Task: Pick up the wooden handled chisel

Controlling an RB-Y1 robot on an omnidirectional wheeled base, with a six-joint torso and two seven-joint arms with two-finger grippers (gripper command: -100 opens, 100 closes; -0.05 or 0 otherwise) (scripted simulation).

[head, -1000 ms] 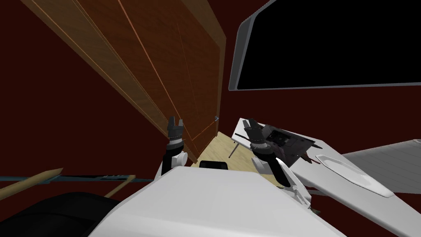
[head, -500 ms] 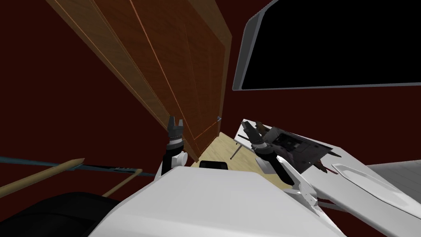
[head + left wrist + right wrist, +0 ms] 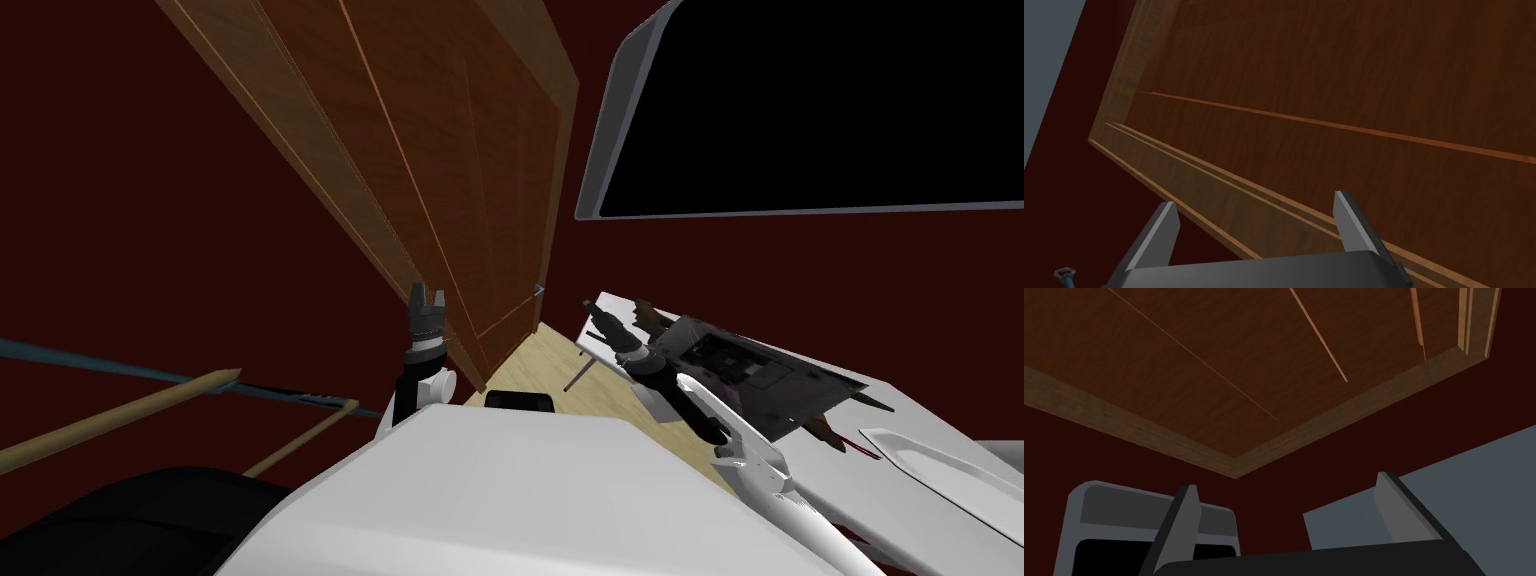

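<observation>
Seemingly the chisel (image 3: 651,316) was the brown-handled tool jutting from the far end of a dark tray (image 3: 745,372), though I could not tell it for sure from the other tools (image 3: 826,430) poking out at the tray's near end. The tray lay on a white table (image 3: 900,415). The right gripper (image 3: 596,316) hung over the table's far corner, just beside that brown handle, its fingers spread apart and holding nothing. A shallow white dish (image 3: 935,462) sat on the table nearer me. The left gripper (image 3: 427,296) stood well apart to the left, close by a wooden panel (image 3: 450,150), its fingers likewise spread and empty. Above the table a grey-framed window (image 3: 612,150) showed a black area.
</observation>
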